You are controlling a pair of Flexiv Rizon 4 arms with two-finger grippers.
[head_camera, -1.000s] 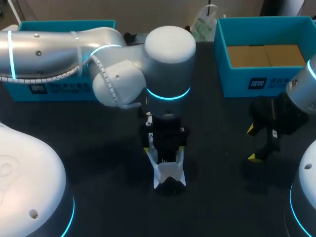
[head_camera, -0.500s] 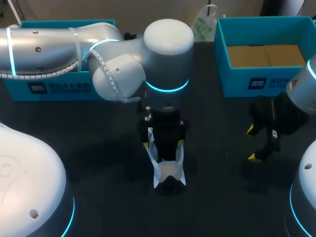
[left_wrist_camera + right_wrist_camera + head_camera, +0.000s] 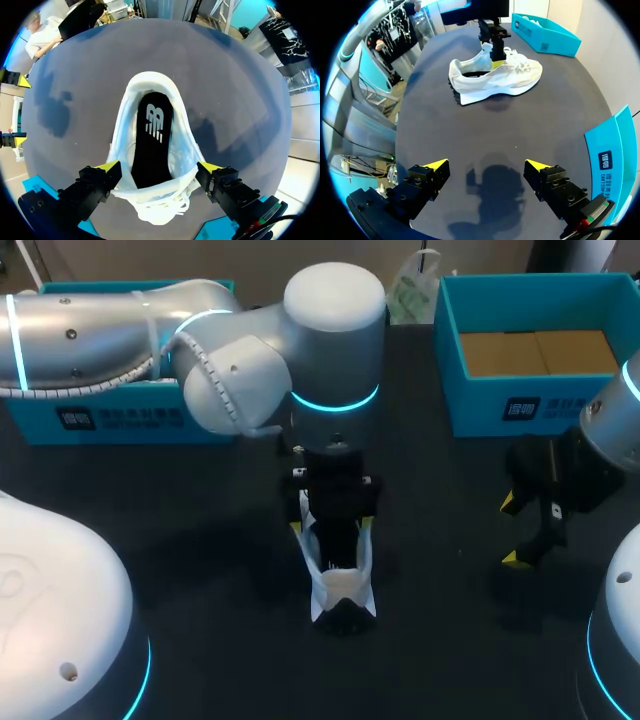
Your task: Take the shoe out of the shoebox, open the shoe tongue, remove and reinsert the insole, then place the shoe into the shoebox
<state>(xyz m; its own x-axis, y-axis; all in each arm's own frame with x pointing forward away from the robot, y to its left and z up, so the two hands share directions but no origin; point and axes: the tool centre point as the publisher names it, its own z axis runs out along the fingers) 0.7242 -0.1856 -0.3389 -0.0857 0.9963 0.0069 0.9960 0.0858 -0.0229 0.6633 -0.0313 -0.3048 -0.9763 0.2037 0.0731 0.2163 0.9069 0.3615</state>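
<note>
The white shoe (image 3: 340, 585) stands on its sole mid-tabletop (image 3: 200, 540), toward my edge, with the black insole (image 3: 150, 150) inside. My left gripper (image 3: 159, 167) hangs over its laces, fingers spread wide at either side. My right gripper (image 3: 486, 164) hovers near the right edge, also spread wide and holding nothing. The blue shoebox (image 3: 530, 405) sits at the far right corner.

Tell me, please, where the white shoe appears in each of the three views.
Head view: the shoe stands mid-table, under the left pincer.
Left wrist view: the shoe sits between that pincer's open fingers.
Right wrist view: the shoe lies far ahead of the right pincer, side-on.
Shared landmark: the left pincer's yellow tips beside it.
</note>
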